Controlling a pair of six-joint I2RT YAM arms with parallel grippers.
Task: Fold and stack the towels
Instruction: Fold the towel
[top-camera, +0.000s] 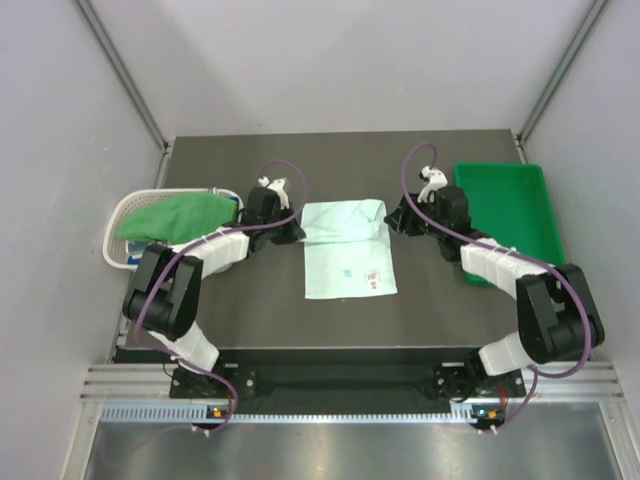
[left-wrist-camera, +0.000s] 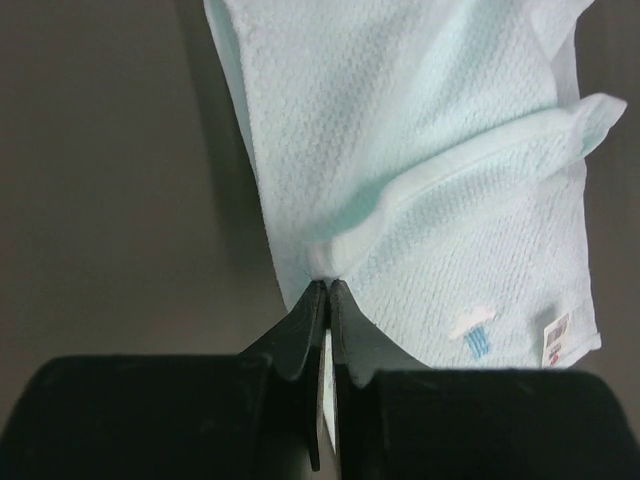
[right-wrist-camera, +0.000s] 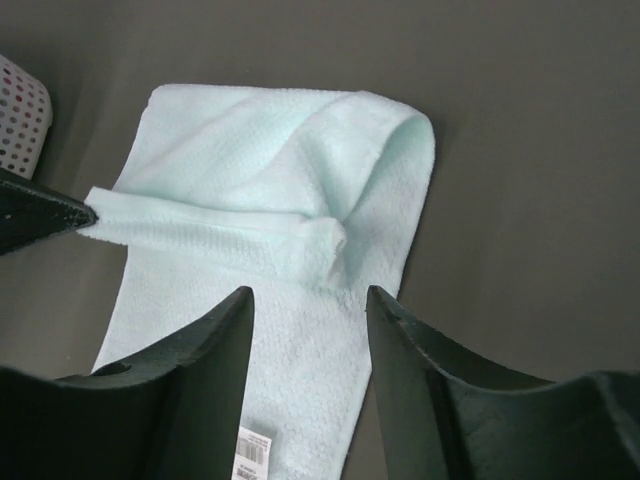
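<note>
L gripper (left-wrist-camera: 328, 290) pinched shut on mint towel (top-camera: 345, 262), left corner of folded edge. R gripper (right-wrist-camera: 310, 295) wide, holding nothing, at right corner. Towel mid-table, far part doubled over. Green towel (top-camera: 175, 215) in basket (top-camera: 118, 240), far left.

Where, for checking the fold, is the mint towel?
Top view: the mint towel lies mid-table, between the left gripper pinching its folded edge and the open right gripper.

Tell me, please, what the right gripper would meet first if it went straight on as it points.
Likely the bunched folded-over corner of the pale mint terry towel, just ahead of the open right gripper; depth unclear.
</note>
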